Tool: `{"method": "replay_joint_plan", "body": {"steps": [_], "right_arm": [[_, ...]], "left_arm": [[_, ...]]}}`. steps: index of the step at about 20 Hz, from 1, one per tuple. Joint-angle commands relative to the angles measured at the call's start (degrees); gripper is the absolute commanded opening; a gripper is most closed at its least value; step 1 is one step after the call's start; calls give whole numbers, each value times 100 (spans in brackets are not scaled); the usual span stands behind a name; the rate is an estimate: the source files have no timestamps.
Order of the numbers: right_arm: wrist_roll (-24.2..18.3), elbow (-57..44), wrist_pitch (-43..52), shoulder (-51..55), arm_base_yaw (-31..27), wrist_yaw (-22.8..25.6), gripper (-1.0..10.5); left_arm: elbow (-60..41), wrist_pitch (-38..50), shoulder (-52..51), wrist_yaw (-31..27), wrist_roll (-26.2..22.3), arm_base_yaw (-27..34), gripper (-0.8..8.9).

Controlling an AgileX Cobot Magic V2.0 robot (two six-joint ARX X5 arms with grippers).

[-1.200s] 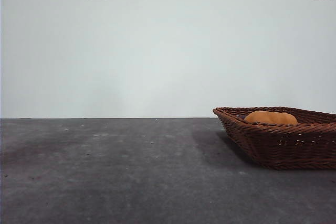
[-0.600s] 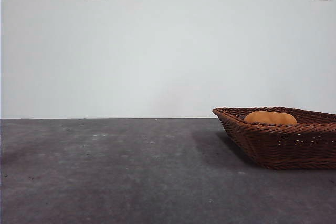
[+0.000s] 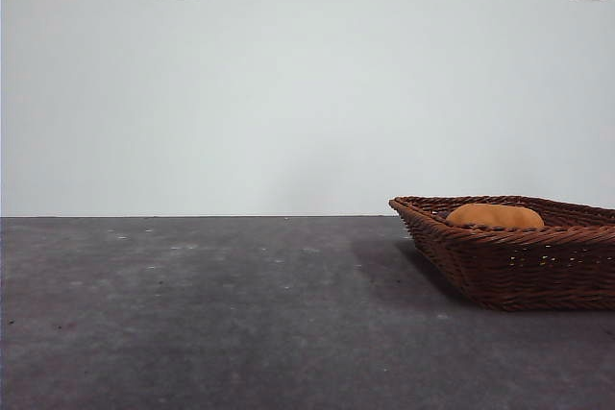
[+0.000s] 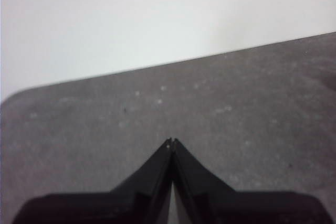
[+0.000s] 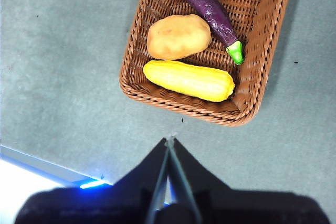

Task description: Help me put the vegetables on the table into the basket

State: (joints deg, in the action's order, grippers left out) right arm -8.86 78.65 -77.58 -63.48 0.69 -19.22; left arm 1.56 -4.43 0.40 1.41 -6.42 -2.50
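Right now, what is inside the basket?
The basket holds the corn, potato and eggplant. In the front view its wall hides all but the potato's top.

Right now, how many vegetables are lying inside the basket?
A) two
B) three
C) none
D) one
B: the right wrist view shows the corn, the potato and the eggplant all lying inside the basket, with none on the table around it.
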Motion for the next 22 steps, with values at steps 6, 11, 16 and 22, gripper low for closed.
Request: {"method": "replay_joint_plan", "body": {"steps": [6, 11, 16, 22], "right_arm": [[-42, -15, -120, -11, 4, 24, 2], [-42, -15, -120, -11, 4, 22, 2], [-42, -15, -120, -11, 4, 24, 2], [-42, -15, -118, -11, 4, 24, 2]], "left_arm": [[-116, -356, -17, 26, 275, 201, -3], [-114, -413, 136, 50, 365, 205, -4], [-114, -413, 319, 48, 365, 208, -3], [-114, -411, 496, 50, 365, 208, -4]]}}
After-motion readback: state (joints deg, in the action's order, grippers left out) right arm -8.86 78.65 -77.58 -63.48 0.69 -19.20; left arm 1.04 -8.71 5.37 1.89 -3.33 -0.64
